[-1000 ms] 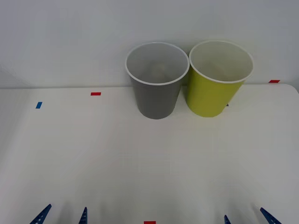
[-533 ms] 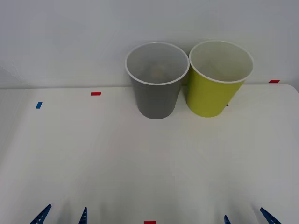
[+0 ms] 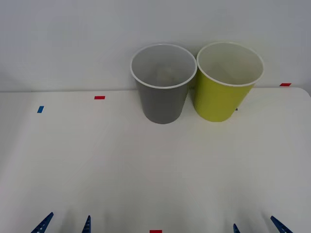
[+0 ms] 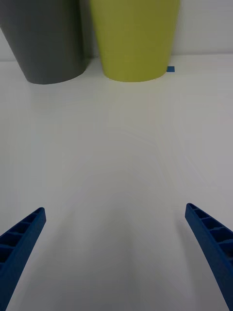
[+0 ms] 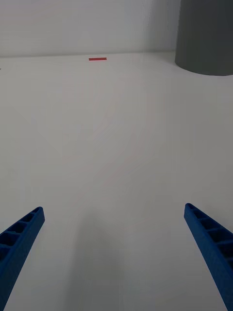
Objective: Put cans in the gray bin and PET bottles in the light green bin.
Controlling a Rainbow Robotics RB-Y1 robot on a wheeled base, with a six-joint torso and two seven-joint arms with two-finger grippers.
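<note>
Both arms parked low, jaws wide

The left gripper [image 3: 65,224] sits at the near edge of the front view on the robot's left, its blue ribbed fingers [image 5: 19,240] spread apart, holding nothing. The right gripper [image 3: 257,225] mirrors it on the right, fingers [image 4: 211,243] likewise spread and empty.

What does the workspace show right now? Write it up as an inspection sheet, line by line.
Surface: white table, with small red and blue tape marks.
Job's things: tall gray tapered bin and yellow-green tapered bin upright, side by side at the far edge; something pale lies inside the gray one, too dim to identify.
Clutter: nothing seen.
Grippers: left gripper and right gripper both open, empty, at the near edge.
Cables: nothing seen.
Surroundings: plain white wall.
</note>
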